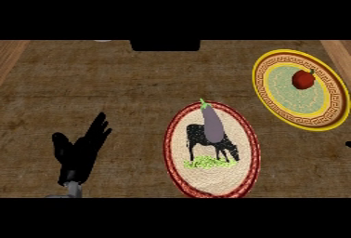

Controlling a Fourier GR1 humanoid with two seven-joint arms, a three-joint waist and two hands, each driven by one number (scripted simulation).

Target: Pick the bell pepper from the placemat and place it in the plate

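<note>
A red bell pepper (303, 79) with a green stem lies on the round plate (328, 120), which has a yellow rim and a patterned red band and sits at the right rear. The oval woven placemat (175, 153), red-edged with a black cow picture, lies in the middle front. A purple eggplant (214, 123) rests on the placemat's upper part. My left hand (79, 151) stands open at the lower left, fingers up, well apart from the placemat. Only a small black sliver of my right hand (348, 144) shows at the right edge, below the plate.
The counter top is brown and woven-looking, with wooden strips (12, 53) along its left and right sides. A dark block (165, 45) sits at the far edge in the middle, and a small pale object (101, 41) peeks in beside it.
</note>
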